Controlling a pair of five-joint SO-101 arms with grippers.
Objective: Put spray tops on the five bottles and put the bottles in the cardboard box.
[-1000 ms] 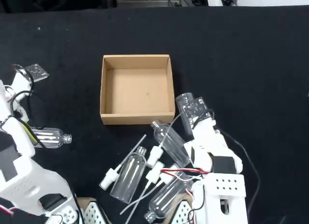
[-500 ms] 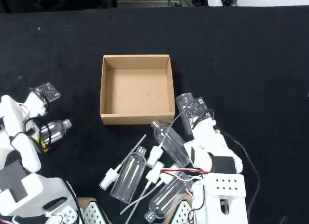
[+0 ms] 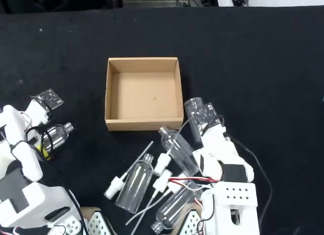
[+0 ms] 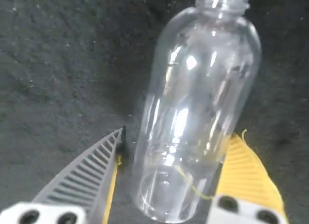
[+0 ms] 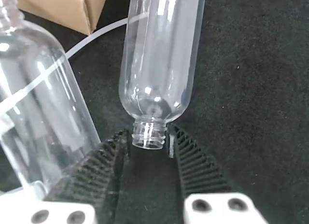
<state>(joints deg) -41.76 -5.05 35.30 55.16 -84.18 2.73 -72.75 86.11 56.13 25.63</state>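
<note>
On the black desk [image 3: 263,68], an open cardboard box [image 3: 144,124] sits near the middle, with no bottle in it yet.

To the left of the box, the left gripper [image 4: 177,137] holds a clear bottle [image 3: 55,135] around its lower body. Its fingers [image 4: 91,171] press in from either side. The bottle lies roughly level with its bare threaded neck pointing away from the gripper. I judge this hold is meant to keep the mouth free for capping. The left arm [image 3: 23,159] is folded low at the near left of the desk, with its wrist bent over the bottle.

Just off the box's near right corner, the right gripper [image 5: 148,137] is closed narrowly on the neck of a second bottle [image 5: 161,55]. The body of that bottle stretches away past the box corner. Taking it by the neck probably lets the gripper draw it away from the others. The right arm [image 3: 223,159] reaches forward from its base at the near edge and stays low along the desk.

Between the two arms, three more bottles [image 3: 137,182] lie uncapped in a loose heap. They are tangled with white spray tops [image 3: 163,163] and thin dip tubes [image 3: 144,151].
</note>
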